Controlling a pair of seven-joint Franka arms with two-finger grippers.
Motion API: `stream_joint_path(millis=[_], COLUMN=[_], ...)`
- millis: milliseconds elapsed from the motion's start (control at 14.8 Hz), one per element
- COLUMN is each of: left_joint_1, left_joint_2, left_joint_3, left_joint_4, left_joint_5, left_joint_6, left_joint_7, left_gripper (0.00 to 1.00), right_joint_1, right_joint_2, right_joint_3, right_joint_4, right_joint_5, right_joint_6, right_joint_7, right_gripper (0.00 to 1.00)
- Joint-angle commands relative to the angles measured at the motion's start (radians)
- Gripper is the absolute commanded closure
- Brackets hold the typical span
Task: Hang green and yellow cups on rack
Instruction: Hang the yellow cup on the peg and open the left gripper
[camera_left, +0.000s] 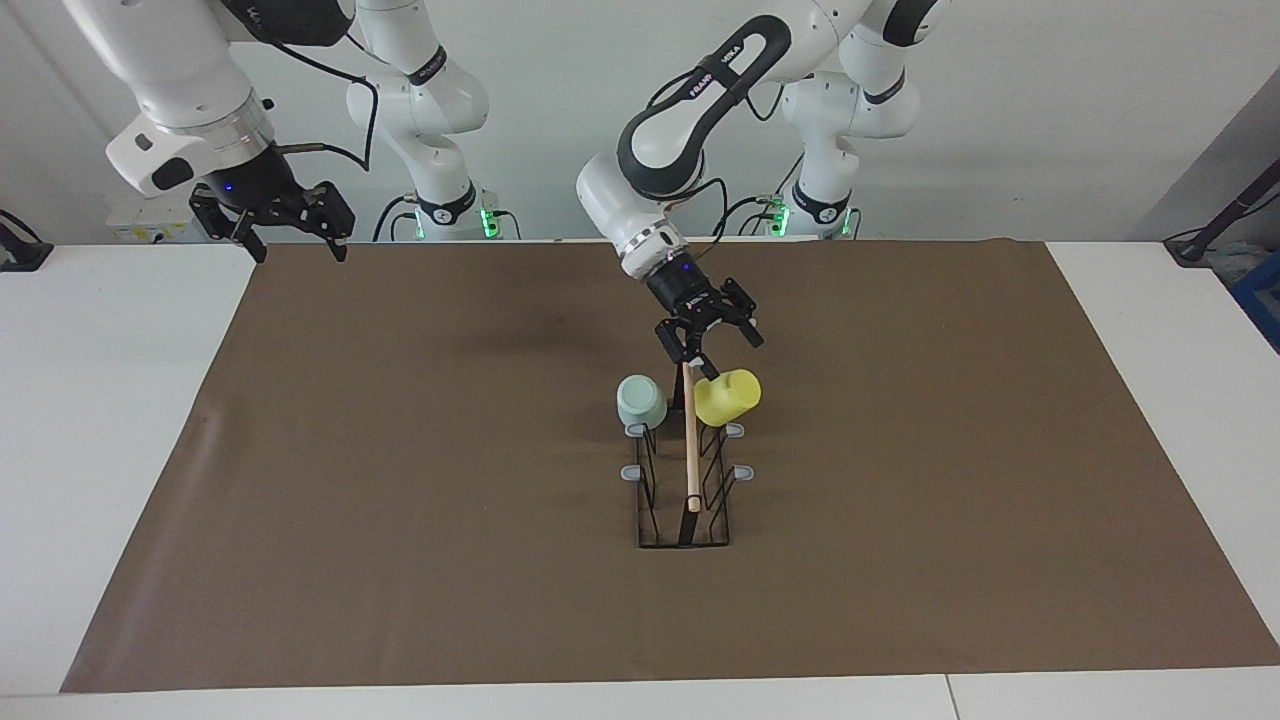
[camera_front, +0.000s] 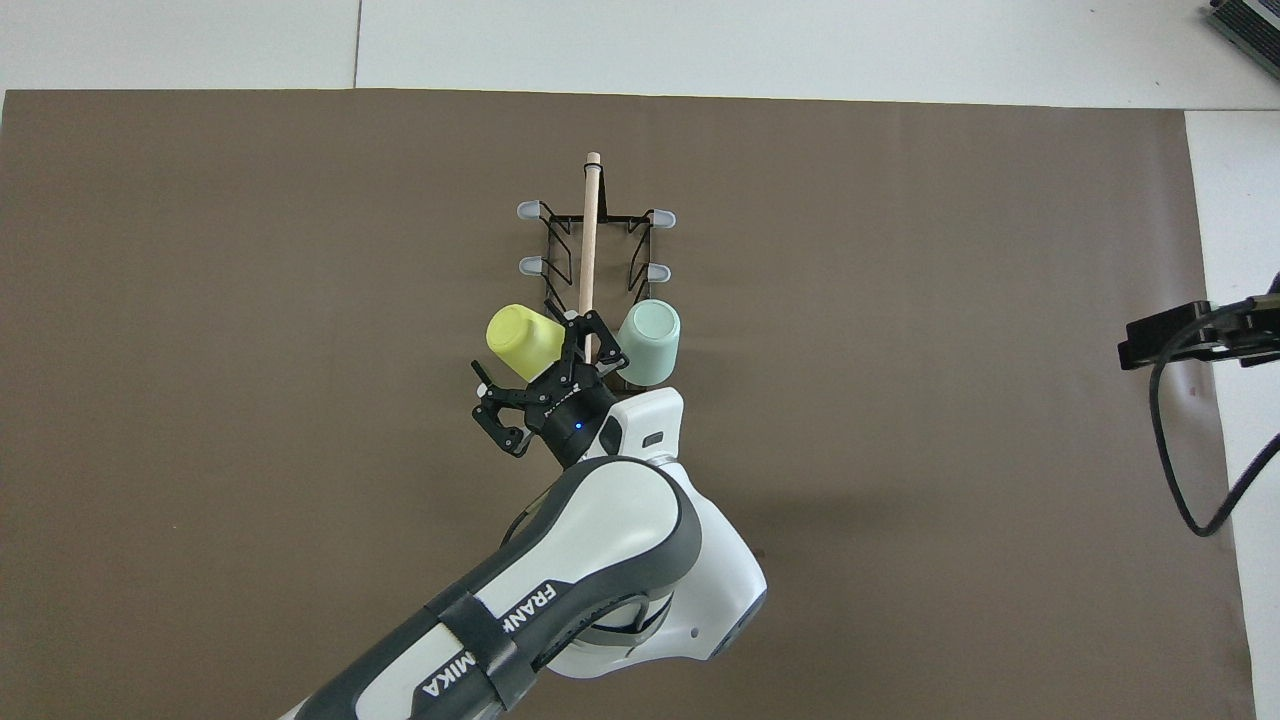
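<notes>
The black wire rack (camera_left: 690, 470) (camera_front: 588, 230) with its wooden rod stands mid-mat. The mint green cup (camera_left: 641, 401) (camera_front: 648, 342) hangs mouth-down on a prong at the rack's end nearest the robots, on the right arm's side. Beside it, the yellow cup (camera_left: 728, 396) (camera_front: 524, 342) sits tilted on the matching prong on the left arm's side. My left gripper (camera_left: 708, 343) (camera_front: 548, 372) hovers open just above that end of the rack, apart from the yellow cup and holding nothing. My right gripper (camera_left: 298, 248) waits open and empty, raised over the mat's corner at the right arm's end.
A brown mat (camera_left: 400, 480) covers most of the white table (camera_left: 110, 420). Several grey-tipped prongs (camera_left: 744, 472) farther along the rack carry nothing. In the overhead view only a black fitting and cable (camera_front: 1170, 335) of the right arm show at the edge.
</notes>
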Motion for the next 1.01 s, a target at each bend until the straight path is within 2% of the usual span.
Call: stream_joint_path(millis=[0, 270, 405, 743, 946], left_joint_1=[-0.016, -0.009, -0.007, -0.015, -0.013], left_joint_2=[-0.008, -0.077, -0.115, -0.195, -0.274], left_joint_3=[-0.003, 0.013, 0.055, 0.214, 0.357], left_joint_4=[0.041, 0.082, 0.095, 0.167, 0.181], left_joint_5=[-0.02, -0.245, -0.328, -0.607, -0.784], left_joint_6=[-0.029, -0.018, -0.017, -0.007, 0.08], left_joint_7=[0.054, 0.322, 0.454, 0.803, 1.089], left_gripper=[0.0, 0.0, 0.0, 0.0, 0.0], right_joint_1=[-0.004, -0.005, -0.007, -0.009, -0.009], right_joint_2=[0.002, 0.002, 0.002, 0.002, 0.002], right_joint_3=[0.006, 0.006, 0.006, 0.005, 0.005], right_joint_4=[0.008, 0.008, 0.008, 0.008, 0.008], right_joint_5=[-0.003, -0.001, -0.001, -0.001, -0.001], right_joint_6=[-0.014, -0.014, -0.014, -0.014, -0.014], right_joint_7=[0.012, 0.011, 0.011, 0.011, 0.011], right_gripper=[0.0, 0.0, 0.0, 0.0, 0.0])
